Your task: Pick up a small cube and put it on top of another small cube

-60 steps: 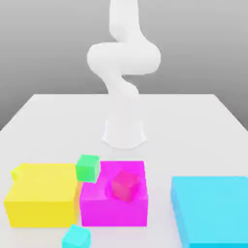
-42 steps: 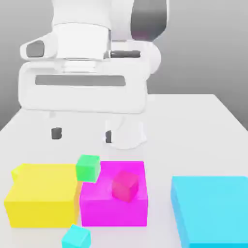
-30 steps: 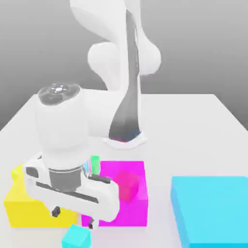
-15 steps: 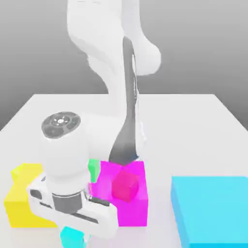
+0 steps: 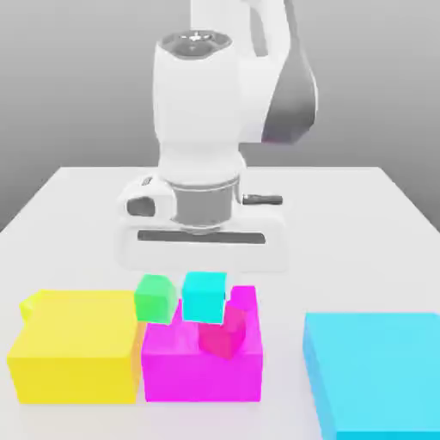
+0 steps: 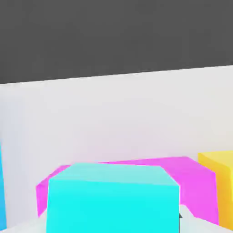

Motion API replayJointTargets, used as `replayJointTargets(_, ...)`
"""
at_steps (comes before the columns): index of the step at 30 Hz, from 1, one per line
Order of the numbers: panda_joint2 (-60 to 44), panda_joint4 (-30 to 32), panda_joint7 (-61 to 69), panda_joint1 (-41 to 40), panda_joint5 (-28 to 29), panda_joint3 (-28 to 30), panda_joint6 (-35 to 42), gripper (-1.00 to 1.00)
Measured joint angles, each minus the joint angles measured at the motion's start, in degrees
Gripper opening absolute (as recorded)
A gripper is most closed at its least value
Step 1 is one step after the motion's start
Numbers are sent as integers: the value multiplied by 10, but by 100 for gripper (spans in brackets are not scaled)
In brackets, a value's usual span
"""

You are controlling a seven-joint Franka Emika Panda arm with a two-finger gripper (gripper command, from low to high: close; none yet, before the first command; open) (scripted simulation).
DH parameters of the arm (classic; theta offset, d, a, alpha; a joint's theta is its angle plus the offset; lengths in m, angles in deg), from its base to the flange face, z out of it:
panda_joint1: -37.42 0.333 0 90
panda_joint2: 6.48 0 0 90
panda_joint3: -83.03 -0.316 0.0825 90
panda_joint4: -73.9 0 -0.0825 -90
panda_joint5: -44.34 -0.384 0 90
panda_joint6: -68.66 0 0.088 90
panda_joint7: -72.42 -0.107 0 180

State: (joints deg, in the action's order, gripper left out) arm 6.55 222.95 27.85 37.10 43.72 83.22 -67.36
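Your gripper [image 5: 204,288] has its fingers clamped on the teal cube [image 5: 204,297], frame center, just above the pink cube [image 5: 223,333].

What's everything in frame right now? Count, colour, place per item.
small teal cube: 1, teal-cyan, raised under the gripper, just above the crimson cube
small crimson cube: 1, crimson-pink, on top of the magenta block
small green cube: 1, green, at the yellow and magenta blocks' far junction
magenta block: 1, magenta, front centre
yellow block: 1, yellow, toward the exterior view's left of the magenta block
cyan block: 1, cyan, flat, exterior view's right
table: 1, white
arm: 1, white
gripper: 1, over the teal cube
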Motion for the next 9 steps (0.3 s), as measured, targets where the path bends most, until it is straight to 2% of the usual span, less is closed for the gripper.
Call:
replayJointTargets(2, 2, 15, 5, 3, 1, -4, -13, -100)
replayJointTargets(5, -43, 34, 6, 4, 2, -6, -77, -100)
replayJointTargets(6, -55, 39, 6, 4, 3, -6, -93, 100)
replayJointTargets(9, -55, 39, 6, 4, 3, -6, -93, 100)
